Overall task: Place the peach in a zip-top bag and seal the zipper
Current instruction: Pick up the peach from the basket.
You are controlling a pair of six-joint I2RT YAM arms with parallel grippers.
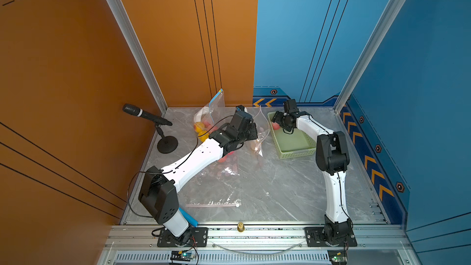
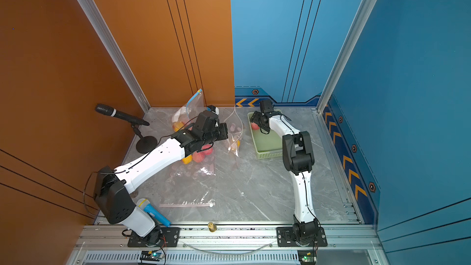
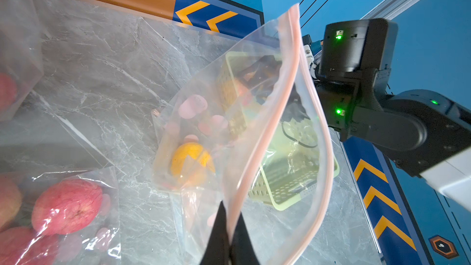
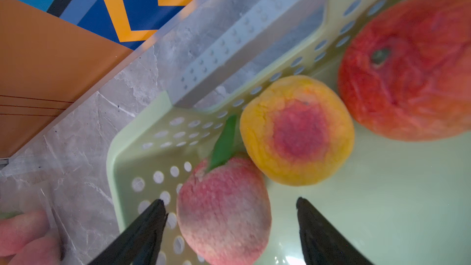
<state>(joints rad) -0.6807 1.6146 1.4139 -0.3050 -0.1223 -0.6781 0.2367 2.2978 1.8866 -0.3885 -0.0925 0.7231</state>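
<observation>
Toward the far edge of the table (image 1: 280, 187), left gripper (image 3: 230, 228) is clamped on the rim of the zip-top bag (image 3: 242, 136). It props the mouth open toward the green basket (image 1: 297, 153), likely to receive fruit. Rightward, the peach (image 4: 224, 210) lies in a basket corner, with right gripper (image 4: 229, 200) jaws apart astride it, poised to pinch.

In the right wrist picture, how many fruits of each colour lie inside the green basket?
Pink peach: 1
Yellow-and-red peach: 1
Red-orange fruit: 1
Total visible in the green basket: 3
</observation>
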